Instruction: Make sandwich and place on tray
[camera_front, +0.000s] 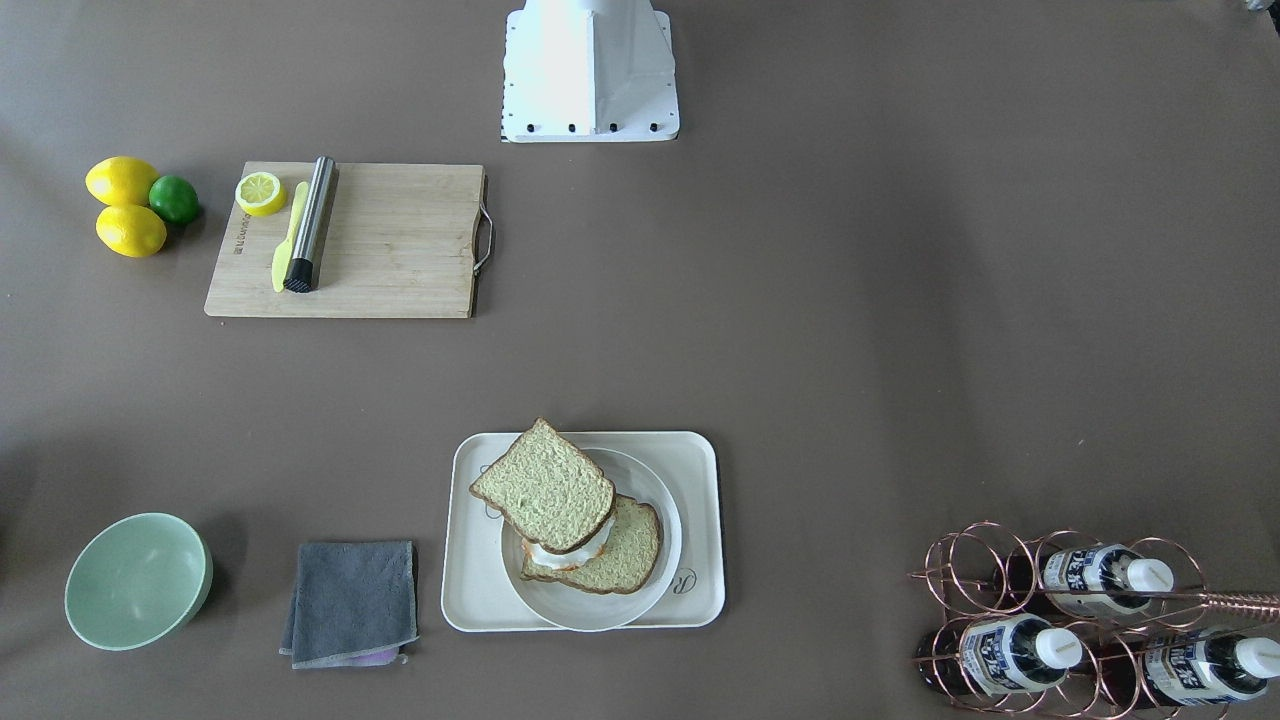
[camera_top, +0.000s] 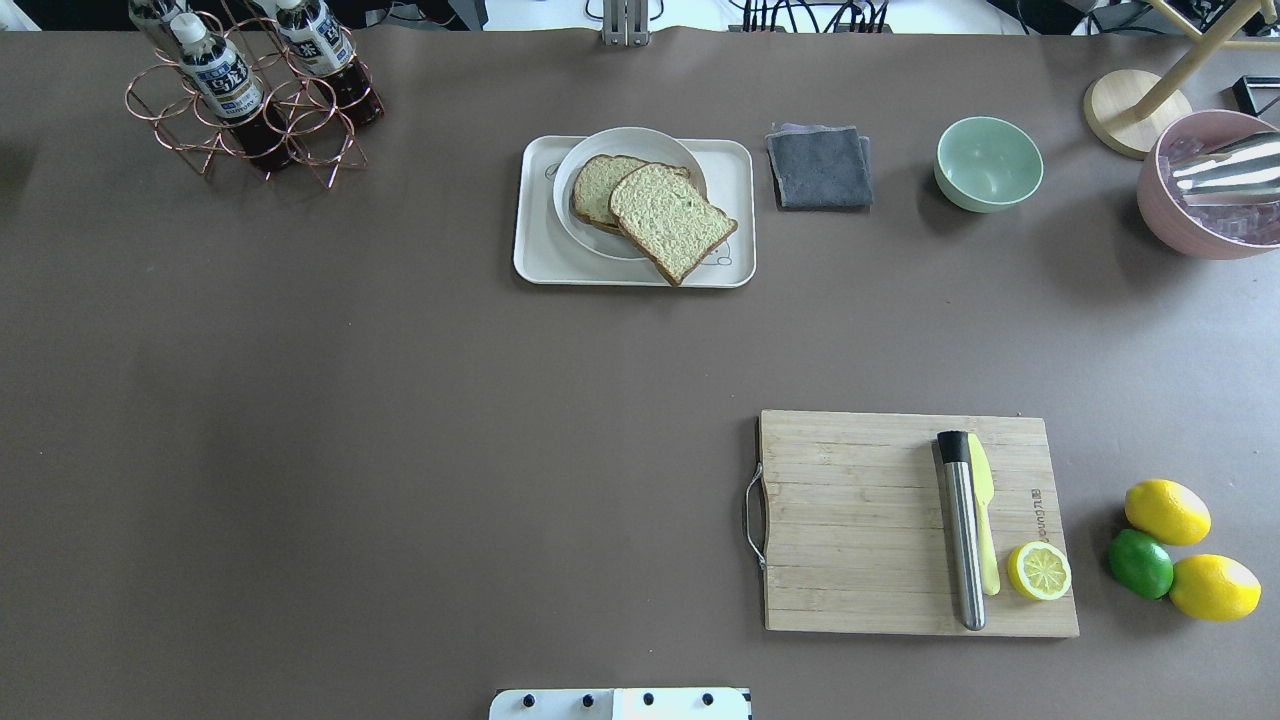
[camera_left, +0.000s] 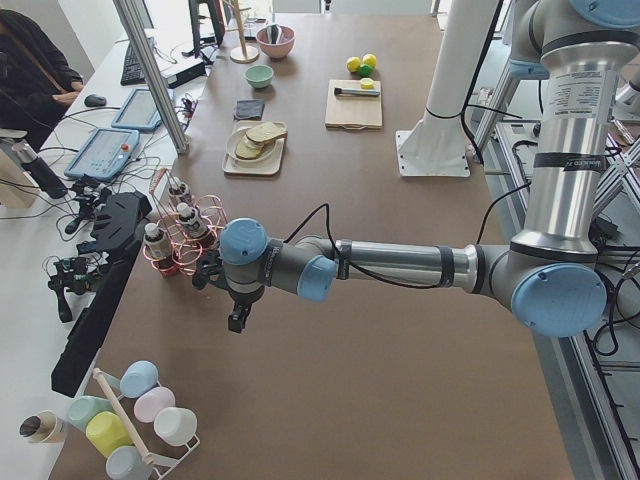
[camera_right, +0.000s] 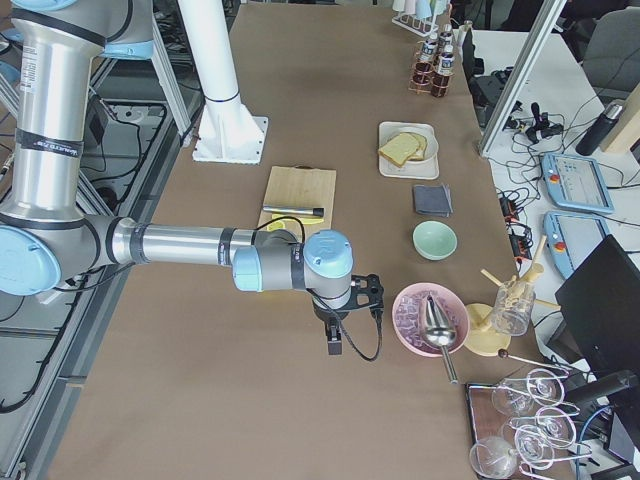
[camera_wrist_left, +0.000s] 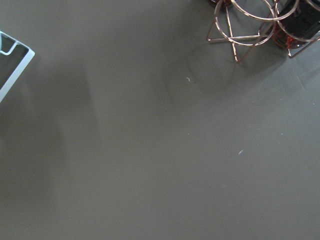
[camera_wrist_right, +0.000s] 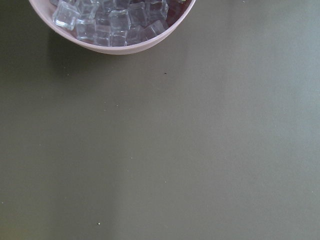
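The sandwich (camera_front: 570, 520) lies on a round white plate (camera_front: 590, 615) that stands on the cream tray (camera_front: 700, 600). The top bread slice is shifted off the bottom slice, and the white egg (camera_front: 560, 557) shows between them. It also shows in the overhead view (camera_top: 660, 215) on the tray (camera_top: 530, 260). My left gripper (camera_left: 238, 320) shows only in the exterior left view, low over the table near the bottle rack; I cannot tell its state. My right gripper (camera_right: 333, 345) shows only in the exterior right view, beside the pink ice bowl; I cannot tell its state.
A wooden cutting board (camera_top: 860, 520) bears a metal cylinder (camera_top: 962, 540), a yellow knife and a lemon half (camera_top: 1039, 571). Lemons and a lime (camera_top: 1140, 563) lie beside it. A grey cloth (camera_top: 820, 167), green bowl (camera_top: 988, 163), pink ice bowl (camera_top: 1200, 190) and copper bottle rack (camera_top: 250, 100) stand along the far edge.
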